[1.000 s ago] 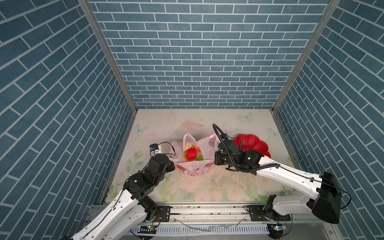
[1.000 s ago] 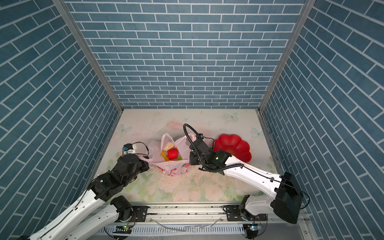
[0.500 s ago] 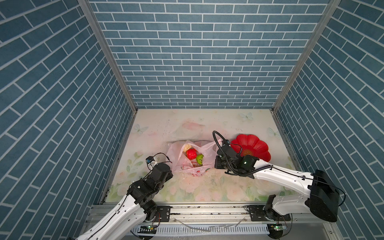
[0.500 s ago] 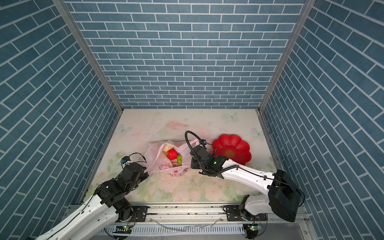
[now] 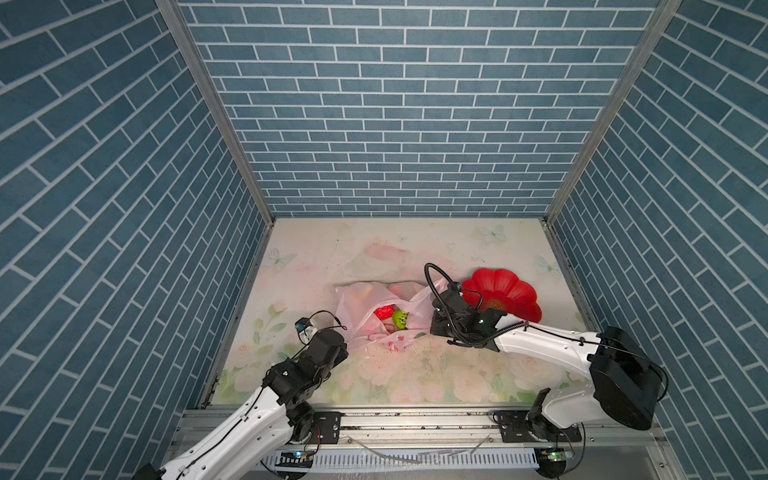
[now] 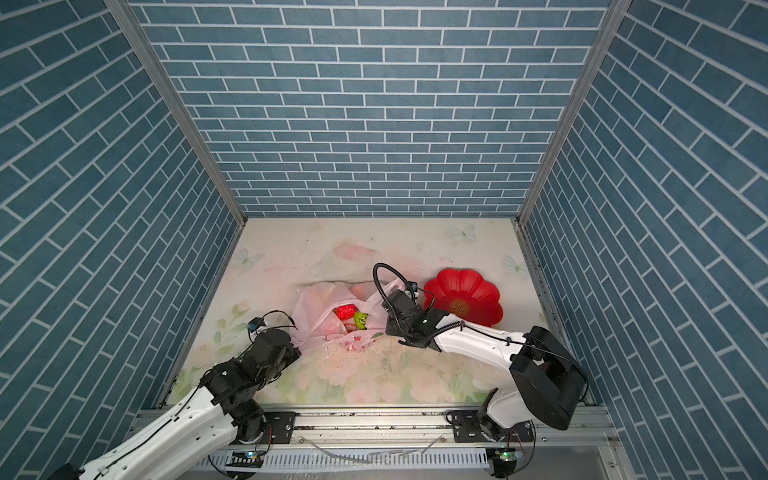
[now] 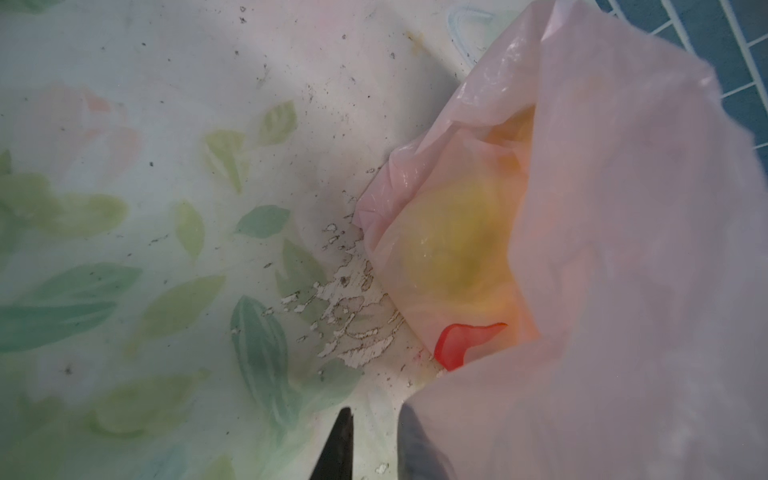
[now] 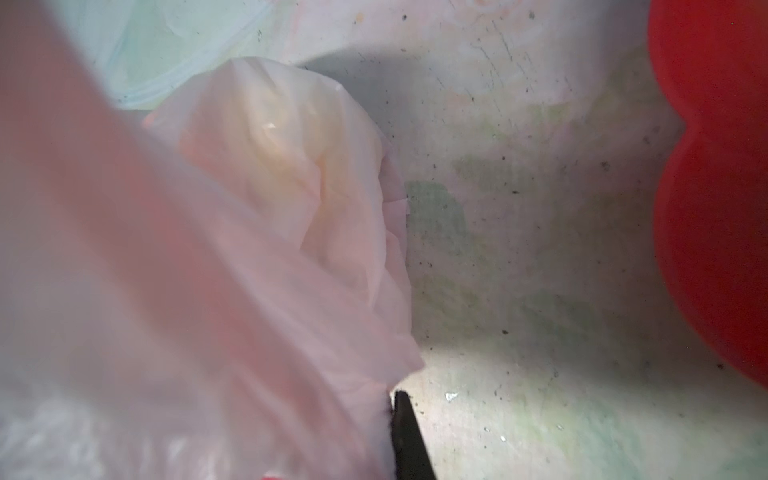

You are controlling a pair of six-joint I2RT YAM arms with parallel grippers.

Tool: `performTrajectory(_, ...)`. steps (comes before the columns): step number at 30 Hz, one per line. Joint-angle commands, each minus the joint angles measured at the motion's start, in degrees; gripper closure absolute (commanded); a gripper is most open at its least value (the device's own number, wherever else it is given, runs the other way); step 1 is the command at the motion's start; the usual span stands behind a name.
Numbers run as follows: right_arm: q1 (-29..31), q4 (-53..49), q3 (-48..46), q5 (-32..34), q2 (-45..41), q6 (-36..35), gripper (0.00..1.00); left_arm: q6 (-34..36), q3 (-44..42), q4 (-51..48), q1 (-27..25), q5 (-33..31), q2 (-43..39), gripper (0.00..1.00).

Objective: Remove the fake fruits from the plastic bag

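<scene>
Plastic bag sagged — right end effector clenches it; left end effector veiled, unclear.

Open plastic bag, red ball, green ball inside, red plate nearby

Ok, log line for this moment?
left pincer: open, plastic bag draped over one finger | right pincer: shut on bag edge | bumpy red ball, bumpy green ball: in bag | fruit outside bag: none seen

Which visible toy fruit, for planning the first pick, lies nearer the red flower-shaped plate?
The bumpy green plastic ball in the mouth of the pale-pink plastic bag; the bumpy red ball sits farther away.
</scene>
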Motion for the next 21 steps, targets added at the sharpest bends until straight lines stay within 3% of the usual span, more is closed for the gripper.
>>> performTrajectory(1, -1.31, -0.03, -2.31, 0.19, 1.24, 1.16, 0.97, -2.06, -2.4, -0.86, -0.06, -0.24, 0.27, 0.79)
performTrajectory(16, -3.79, 1.89, -1.73, -3.68, 6.03, -1.42, 0.97, -3.86, -6.44, 4.33, -0.02, 0.35, 2.5, 0.78)
performTrajectory(21, -3.84, 0.63, 0.01, -4.69, 5.92, -2.42, 0.92, -2.99, -4.64, 5.01, -0.02, 1.04, 4.96, 0.79)
